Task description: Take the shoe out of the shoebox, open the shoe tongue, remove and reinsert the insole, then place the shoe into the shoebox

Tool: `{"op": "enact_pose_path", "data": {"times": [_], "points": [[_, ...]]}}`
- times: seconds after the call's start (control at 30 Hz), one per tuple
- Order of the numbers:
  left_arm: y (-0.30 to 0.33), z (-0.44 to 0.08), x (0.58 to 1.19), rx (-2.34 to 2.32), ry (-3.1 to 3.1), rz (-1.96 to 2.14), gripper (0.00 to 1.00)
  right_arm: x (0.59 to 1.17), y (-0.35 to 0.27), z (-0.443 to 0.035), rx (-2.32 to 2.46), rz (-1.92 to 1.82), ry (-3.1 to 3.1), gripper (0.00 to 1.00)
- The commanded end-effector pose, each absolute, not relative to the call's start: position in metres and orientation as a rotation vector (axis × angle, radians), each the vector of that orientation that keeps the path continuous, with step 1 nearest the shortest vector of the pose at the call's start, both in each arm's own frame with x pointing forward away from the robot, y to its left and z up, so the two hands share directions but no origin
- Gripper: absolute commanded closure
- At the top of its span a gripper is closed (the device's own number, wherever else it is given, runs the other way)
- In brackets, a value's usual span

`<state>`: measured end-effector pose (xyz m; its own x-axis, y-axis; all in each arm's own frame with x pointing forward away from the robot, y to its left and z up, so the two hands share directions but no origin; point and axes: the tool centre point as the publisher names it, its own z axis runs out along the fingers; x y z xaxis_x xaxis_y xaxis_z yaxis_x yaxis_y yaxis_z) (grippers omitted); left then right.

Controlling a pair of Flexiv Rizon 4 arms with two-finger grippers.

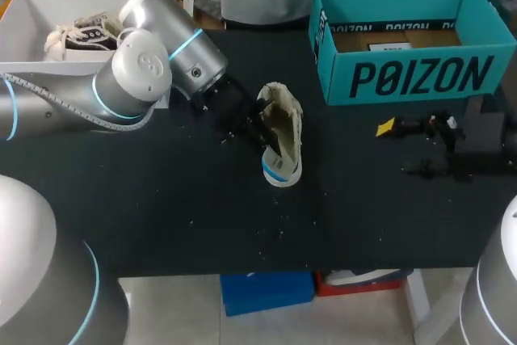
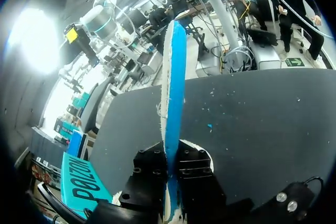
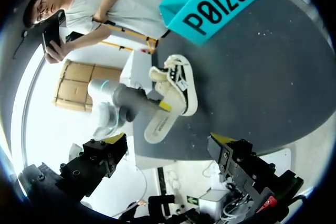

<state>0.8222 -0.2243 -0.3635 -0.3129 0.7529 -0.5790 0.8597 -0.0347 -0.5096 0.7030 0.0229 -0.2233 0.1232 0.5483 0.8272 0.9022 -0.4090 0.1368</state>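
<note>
Quick progress check for you: the shoe [image 1: 287,115] is out of the teal shoebox [image 1: 404,78] and lying on the table [image 1: 161,199] right beside your left tool [image 1: 242,119], so I'd tick off step one.

The left tool is clamped on the insole [image 2: 173,77]. In the left wrist view it runs edge-on straight out from between the fingers, blue on one face and white on the other. In the right wrist view the insole sticks out ahead of that tool, alongside the shoe and mostly clear of its opening. I can't tell if one end is tucked inside. The tongue is too small to make out, but with the insole this far out I'd guess it's been opened.

Your right tool [image 3: 168,141] is spread wide with nothing between its fingers. It's parked well apart from the shoe, with the shoebox just beyond it.

So I'd call it roughly halfway. What's left for you:
- feed the insole back in and seat it flat
- put the shoe into the shoebox, which is open-topped with no shoe in it
</note>
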Motion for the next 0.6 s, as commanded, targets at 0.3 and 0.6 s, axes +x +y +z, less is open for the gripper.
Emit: {"op": "enact_pose_path", "data": {"times": [0.3,0.6], "points": [[-0.235,-0.376,0.851,1.714,2.178,-1.159,1.0,0.703,0.023,-0.223,-2.009,-1.199,-1.402,0.0],[-0.228,-0.37,0.846,1.656,2.234,-1.151,0.53,0.703,0.023,-0.223,-2.009,-1.199,-1.402,0.0]]}}
